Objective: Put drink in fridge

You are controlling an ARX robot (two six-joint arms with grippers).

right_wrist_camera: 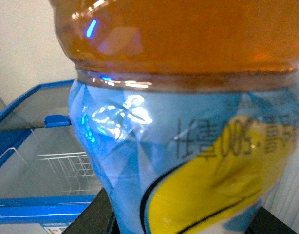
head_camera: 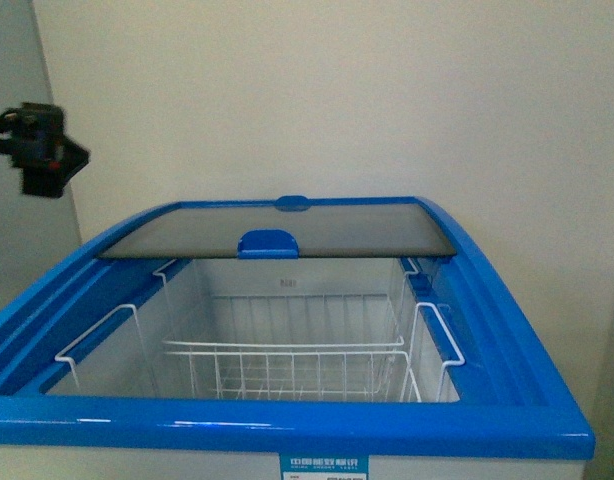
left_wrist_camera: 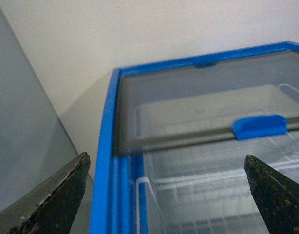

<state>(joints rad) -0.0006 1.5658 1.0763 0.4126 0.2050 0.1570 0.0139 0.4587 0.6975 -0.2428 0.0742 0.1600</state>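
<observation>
the drink bottle (right_wrist_camera: 188, 73) is filling the right wrist view, amber liquid sitting above a pale blue and yellow label (right_wrist_camera: 208, 185) that is showing "500" among chinese characters i cannot make out. the right gripper (right_wrist_camera: 183, 222) is holding it, dark fingers (right_wrist_camera: 98, 217) pressing at either side. the bottle is hanging outside the fridge (head_camera: 287, 425), which is showing beyond it. a small sticker (head_camera: 324, 466) on the fridge front is carrying writing too small to read. the glass lid (head_camera: 367, 230) with its blue handle (head_camera: 269, 243) is lying slid to the back, exposing white wire baskets (head_camera: 287, 365). the left gripper (left_wrist_camera: 165, 161) is hanging wide apart, holding nothing.
</observation>
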